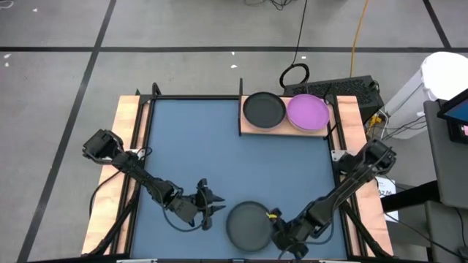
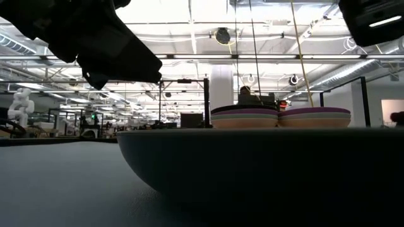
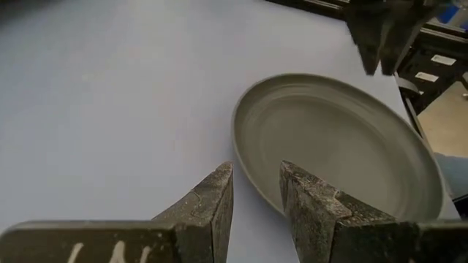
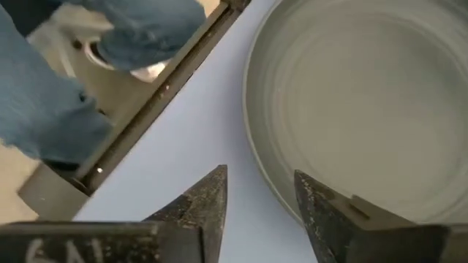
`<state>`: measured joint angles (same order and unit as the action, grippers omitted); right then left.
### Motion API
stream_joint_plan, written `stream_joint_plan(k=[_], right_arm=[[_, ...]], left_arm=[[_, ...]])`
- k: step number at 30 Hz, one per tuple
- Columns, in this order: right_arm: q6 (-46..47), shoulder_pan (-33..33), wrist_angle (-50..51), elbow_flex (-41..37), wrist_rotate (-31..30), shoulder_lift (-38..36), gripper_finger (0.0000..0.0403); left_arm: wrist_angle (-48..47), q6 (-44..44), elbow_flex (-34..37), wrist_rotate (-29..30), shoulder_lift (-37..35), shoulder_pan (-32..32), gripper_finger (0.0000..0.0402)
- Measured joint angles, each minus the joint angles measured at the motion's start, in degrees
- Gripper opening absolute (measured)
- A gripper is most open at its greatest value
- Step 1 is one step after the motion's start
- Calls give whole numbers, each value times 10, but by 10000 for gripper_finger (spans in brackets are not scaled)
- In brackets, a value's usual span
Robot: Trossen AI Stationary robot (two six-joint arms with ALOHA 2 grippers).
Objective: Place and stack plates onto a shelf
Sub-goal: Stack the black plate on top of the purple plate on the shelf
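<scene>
Slippage is your risk: both the left gripper (image 1: 210, 204) and right gripper (image 1: 276, 228) hang released beside the lone grey plate (image 1: 248, 225) at bottom centre, so a shallow bite on its rim drops it short of the shelf (image 1: 252, 128) at upper right.

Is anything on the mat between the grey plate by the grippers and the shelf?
Nothing visible: the blue mat lies bare between the grey plate and the shelf. The shelf already holds two stacks, one topped black, one purple.

Robotics lab in large industrial hall: exposed ceiling trusses (image 2: 189, 57) with strip lighting, white humanoid robot (image 2: 20, 104) far left, cables (image 1: 296, 44) across grey tiled floor.
</scene>
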<state>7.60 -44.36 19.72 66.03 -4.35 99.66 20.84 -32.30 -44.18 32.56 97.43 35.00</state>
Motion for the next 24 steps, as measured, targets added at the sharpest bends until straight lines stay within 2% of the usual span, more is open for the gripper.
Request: stream_joint_plan(k=[6,12,17,24], right_arm=[[-67,0,0,2,-1,27,165],[-148,0,0,2,-33,48,148],[-198,0,4,2,-32,53,109],[-235,0,1,2,-31,53,14]], left_arm=[[1,-9,0,0,0,7,118],[1,-8,0,1,0,8,118],[0,3,0,1,0,8,118],[0,5,0,5,0,5,118]])
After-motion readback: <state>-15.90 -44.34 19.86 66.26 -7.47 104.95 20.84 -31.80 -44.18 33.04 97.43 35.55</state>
